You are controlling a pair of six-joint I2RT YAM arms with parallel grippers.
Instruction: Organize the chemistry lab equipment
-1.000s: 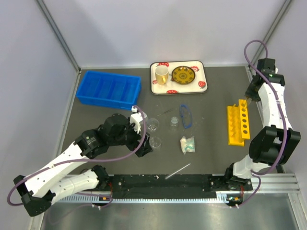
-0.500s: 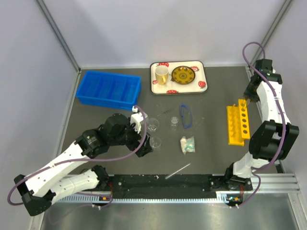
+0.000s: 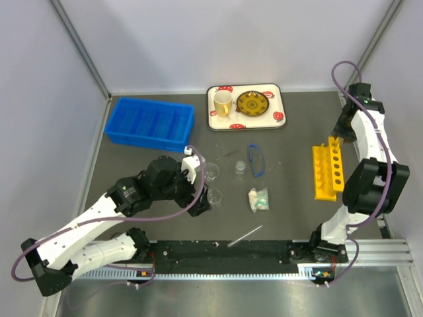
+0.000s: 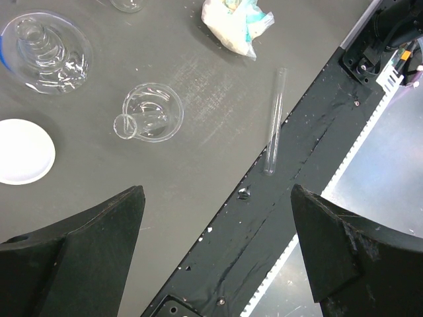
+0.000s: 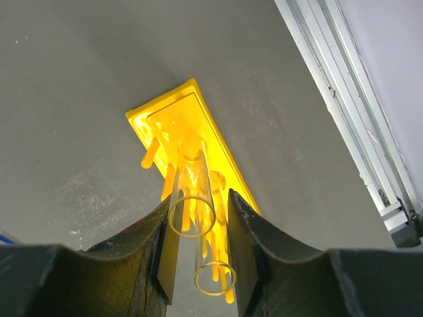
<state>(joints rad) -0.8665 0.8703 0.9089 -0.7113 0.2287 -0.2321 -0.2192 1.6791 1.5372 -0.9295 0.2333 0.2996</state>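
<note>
One loose tube [image 4: 273,122] lies on the tabletop [image 4: 198,79] at one o'clock of the wide-open, empty left jaws, long axis near twelve-to-six, left arm [image 3: 99,212] nearer | right jaws, slightly parted, flank an upright tube [image 5: 193,173] in the yellow rack [image 5: 164,122]; grip cannot be told.

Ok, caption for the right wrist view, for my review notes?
Right gripper straddling two clear tubes standing in the yellow rack.

Clear beakers [image 3: 214,195] upright mid-table; blue-rimmed goggles [image 3: 256,160] just right of them; white-and-teal packet [image 3: 258,198] nearer; loose tube [image 3: 245,235] flat by the near edge; second tube [image 5: 192,191] upright in yellow rack [image 5: 162,115].
</note>
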